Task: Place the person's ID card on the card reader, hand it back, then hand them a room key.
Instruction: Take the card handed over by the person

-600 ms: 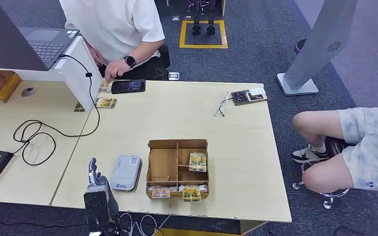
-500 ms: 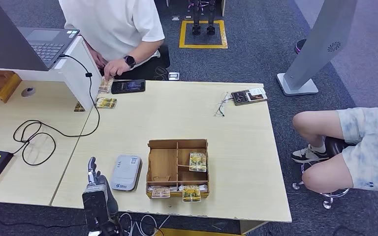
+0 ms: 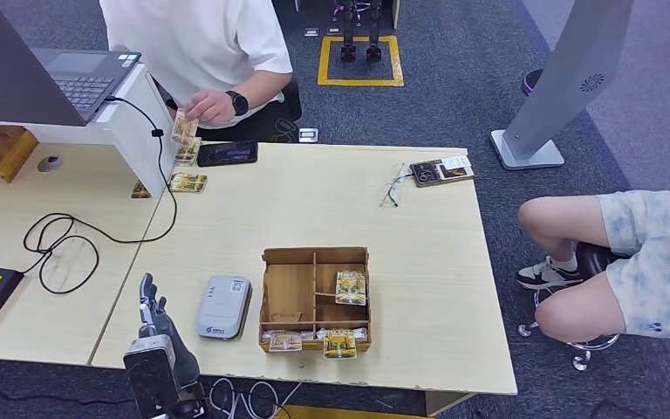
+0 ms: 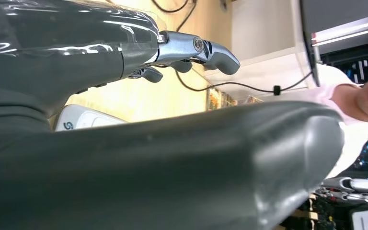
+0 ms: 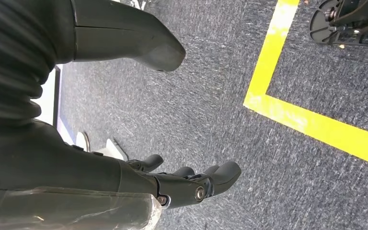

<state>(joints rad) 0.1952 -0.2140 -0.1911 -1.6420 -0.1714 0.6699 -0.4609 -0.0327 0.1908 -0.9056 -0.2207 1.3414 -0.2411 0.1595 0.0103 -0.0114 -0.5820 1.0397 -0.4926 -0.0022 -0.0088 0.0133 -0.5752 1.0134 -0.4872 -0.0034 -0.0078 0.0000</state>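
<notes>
A person in a white shirt stands at the table's far side and holds up an ID card (image 3: 184,127) in one hand. The white card reader (image 3: 223,306) lies flat near the table's front edge. Just right of it stands a wooden organizer box (image 3: 315,298) with room key cards (image 3: 350,287) in its compartments. My left hand (image 3: 153,325) hovers at the front edge, left of the reader, fingers straight and apart, holding nothing; the reader (image 4: 84,119) shows just past that hand (image 4: 191,50). My right hand (image 5: 187,184) hangs over the carpet, empty.
A phone (image 3: 227,154) and more cards (image 3: 188,182) lie at the far left of the table. A black cable (image 3: 70,240) loops over the neighbouring desk beside a laptop (image 3: 70,74). Glasses and a phone (image 3: 440,170) lie far right. A seated person's legs (image 3: 611,262) are at the right.
The person lifted a card off the table and now holds it up. My left hand barely moved.
</notes>
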